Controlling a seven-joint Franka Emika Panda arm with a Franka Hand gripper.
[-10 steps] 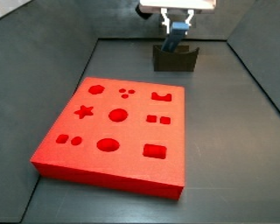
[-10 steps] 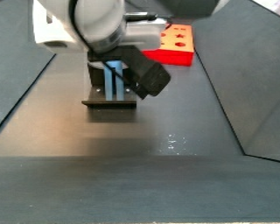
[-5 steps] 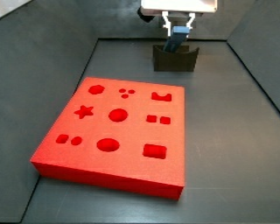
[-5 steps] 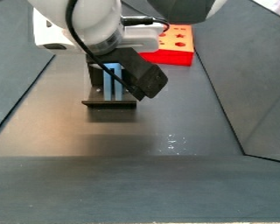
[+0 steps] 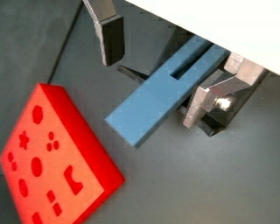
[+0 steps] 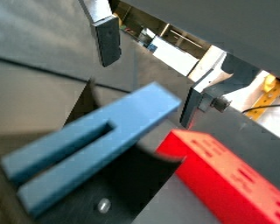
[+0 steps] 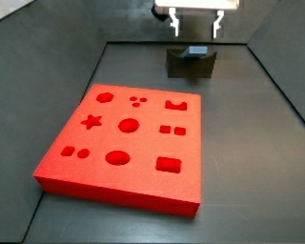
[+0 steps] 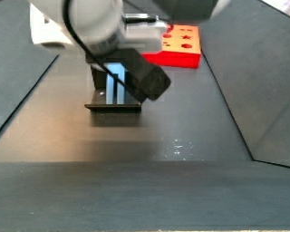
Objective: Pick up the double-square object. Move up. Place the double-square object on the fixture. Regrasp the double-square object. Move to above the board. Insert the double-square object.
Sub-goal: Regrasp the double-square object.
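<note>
The slate-blue double-square object point(image 7: 193, 50) rests in the notch of the dark fixture point(image 7: 191, 65) at the far end of the floor. My gripper point(image 7: 194, 31) hangs just above it, open, with nothing in it. In both wrist views the object point(image 5: 164, 94) point(image 6: 90, 144) lies between the wide-apart fingers point(image 5: 111, 39) point(image 6: 105, 42), its split end showing, and the pads do not press on it. In a side view the object point(image 8: 117, 76) stands on the fixture point(image 8: 113, 108) under the gripper point(image 8: 116, 65). The red board point(image 7: 123, 143) lies nearer the front.
The board also shows in a side view point(image 8: 177, 45) behind the arm and in both wrist views point(image 5: 49, 166) point(image 6: 230, 175). Dark sloping walls point(image 7: 66, 76) enclose the grey floor point(image 8: 172, 145). The fixture point(image 6: 119, 188) lies under the object.
The gripper has opened and let go of the double-square object. The object now sits lower, in the fixture's notch.
</note>
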